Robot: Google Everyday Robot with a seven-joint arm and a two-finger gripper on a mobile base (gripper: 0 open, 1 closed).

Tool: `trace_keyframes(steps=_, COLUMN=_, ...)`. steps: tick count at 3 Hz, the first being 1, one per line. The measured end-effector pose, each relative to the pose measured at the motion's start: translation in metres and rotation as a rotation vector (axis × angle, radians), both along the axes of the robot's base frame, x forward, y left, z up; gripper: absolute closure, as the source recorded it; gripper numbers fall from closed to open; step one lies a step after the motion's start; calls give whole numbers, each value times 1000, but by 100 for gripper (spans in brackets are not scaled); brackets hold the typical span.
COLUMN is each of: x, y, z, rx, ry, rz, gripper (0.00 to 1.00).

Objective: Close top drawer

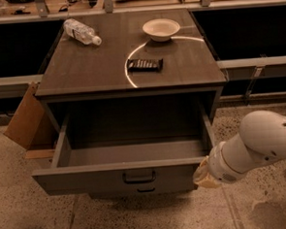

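Note:
The top drawer [89,181] of the grey cabinet stands pulled far out, and its inside looks empty. A small dark loop handle [138,177] sits at the centre of its front. My gripper [203,177] is at the end of the white arm [261,143]. It sits low at the right end of the drawer front, against or just beside its corner. Whether it touches the front I cannot tell.
On the cabinet top [91,66] lie a plastic water bottle [81,31], a white bowl [161,29] and a dark snack bar [145,65]. A cardboard box [29,118] leans at the cabinet's left side. Dark shelving runs behind. A lower drawer's handle [145,189] peeks out below.

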State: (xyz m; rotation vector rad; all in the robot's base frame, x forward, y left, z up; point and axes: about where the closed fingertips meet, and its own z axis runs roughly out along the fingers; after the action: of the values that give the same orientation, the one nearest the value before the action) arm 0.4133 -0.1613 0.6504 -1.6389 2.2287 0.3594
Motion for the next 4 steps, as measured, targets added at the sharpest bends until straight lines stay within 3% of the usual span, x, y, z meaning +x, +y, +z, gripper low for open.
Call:
trace_keyframes(steps=1, x=16, y=-2, z=-8, rx=7, ry=-18, rz=-4, gripper=100)
trace_keyframes(steps=2, x=16, y=-2, z=-8, rx=7, ry=-18, rz=-4, gripper=100)
trace_keyframes(steps=3, x=53, y=-3, z=-16, rx=37, ry=-54, rz=6, gripper=100)
trace_keyframes(steps=4, x=54, y=-3, z=-16, rx=38, ry=-55, rz=6, gripper=100)
